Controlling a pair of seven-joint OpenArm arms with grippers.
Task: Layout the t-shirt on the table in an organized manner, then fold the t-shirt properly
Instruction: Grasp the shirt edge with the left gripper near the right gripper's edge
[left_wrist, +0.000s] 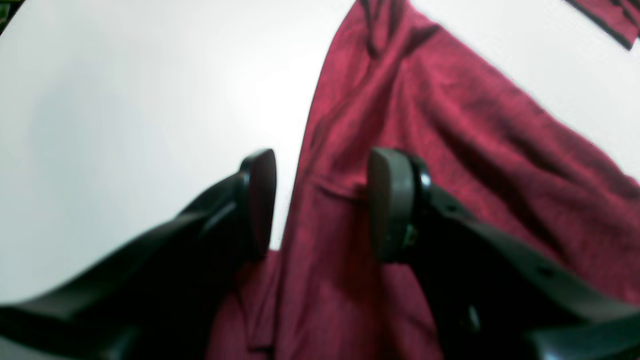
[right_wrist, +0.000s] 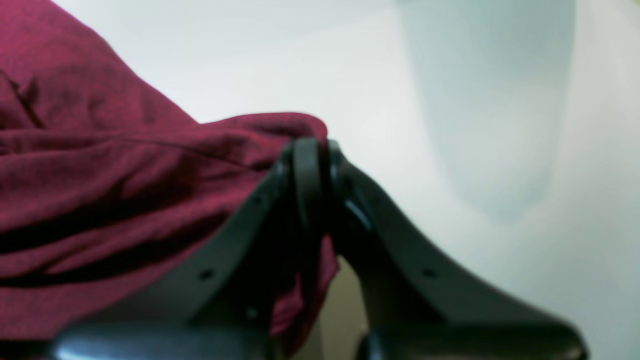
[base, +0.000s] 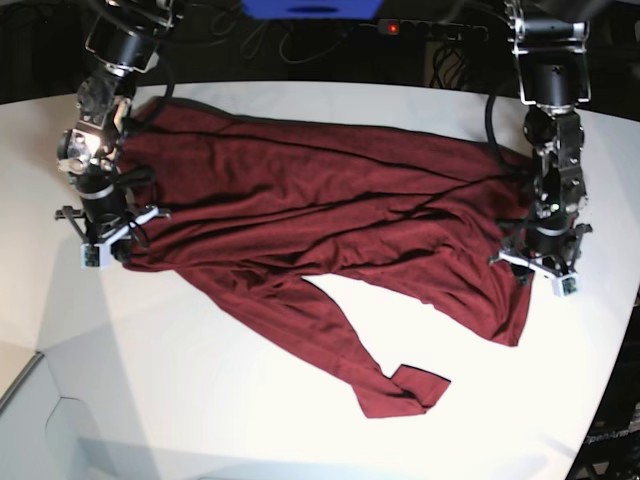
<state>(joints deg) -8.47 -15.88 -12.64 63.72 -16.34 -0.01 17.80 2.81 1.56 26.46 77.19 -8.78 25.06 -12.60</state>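
Left fingers straddle t-shirt edge.

The dark red t-shirt lay stretched crosswise over the white table, creased in long folds rather than flat. One sleeve trailed toward the near edge, its cuff turned over.

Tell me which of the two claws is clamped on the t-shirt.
The right claw, on the base view's left: its fingers are pressed together with a bunch of the t-shirt pinched between them. The left claw stands gapped astride the shirt's edge.
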